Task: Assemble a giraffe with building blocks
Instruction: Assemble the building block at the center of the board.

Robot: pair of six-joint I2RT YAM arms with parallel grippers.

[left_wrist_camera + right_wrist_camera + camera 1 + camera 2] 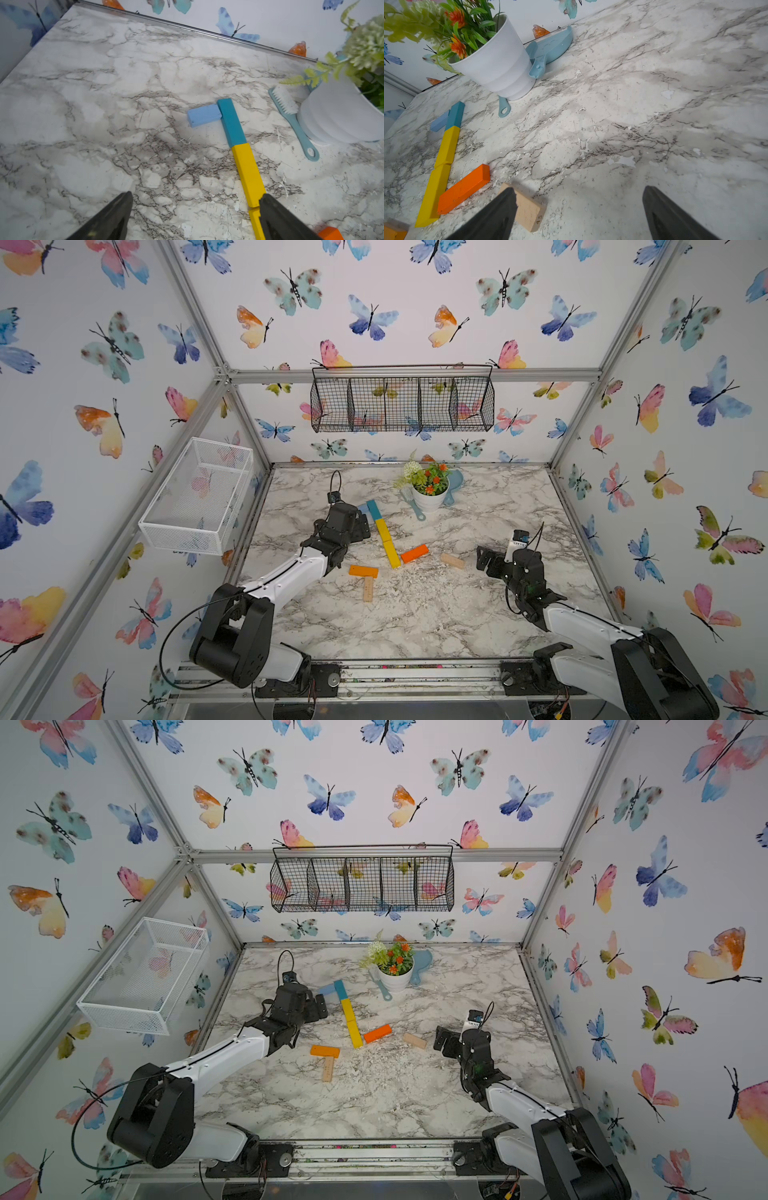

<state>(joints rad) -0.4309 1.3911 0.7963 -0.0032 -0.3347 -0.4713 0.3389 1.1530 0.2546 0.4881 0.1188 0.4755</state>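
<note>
The giraffe lies partly built on the marble table: a light-blue block (363, 509) butts against a teal block (373, 509), and two yellow blocks (382, 529) (391, 553) continue the line. One orange block (414, 553) touches the lower yellow end. Another orange block (363, 571) and a wood block (368, 588) lie apart at the front left. My left gripper (195, 195) is open and empty just left of the yellow blocks (248, 174). My right gripper (579, 189) is open beside the second wood block (529, 209), not holding it.
A white flower pot (429, 495) stands at the back, with a teal brush (415, 506) to its left and a blue scoop (454, 485) behind it. A white wire basket (195, 497) hangs on the left wall and a black wire basket (402, 404) on the back wall.
</note>
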